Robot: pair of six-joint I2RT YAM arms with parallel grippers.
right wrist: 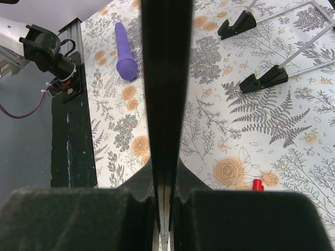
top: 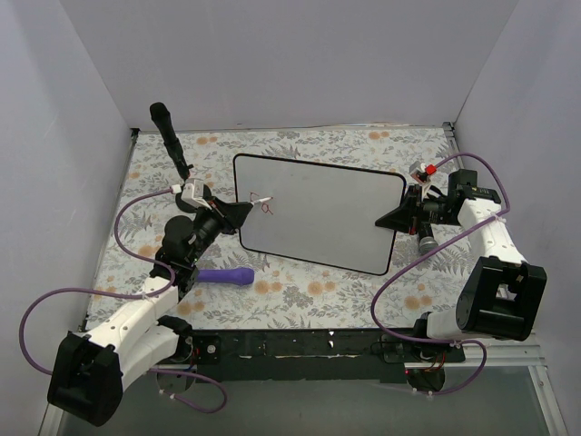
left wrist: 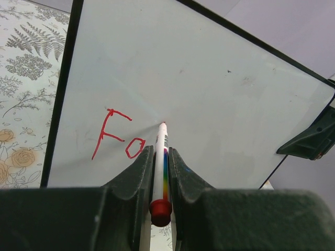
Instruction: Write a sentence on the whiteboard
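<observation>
Left pincer (left wrist: 159, 150), slim marker (left wrist: 162, 144); glossy whiteboard (left wrist: 209, 78)

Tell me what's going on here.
The left pincer grips a marker, its tip on the whiteboard. The right pincer clamps the board's right edge, apparently steadying it. The sentence is barely begun: only a red "Fo" is written.
</observation>
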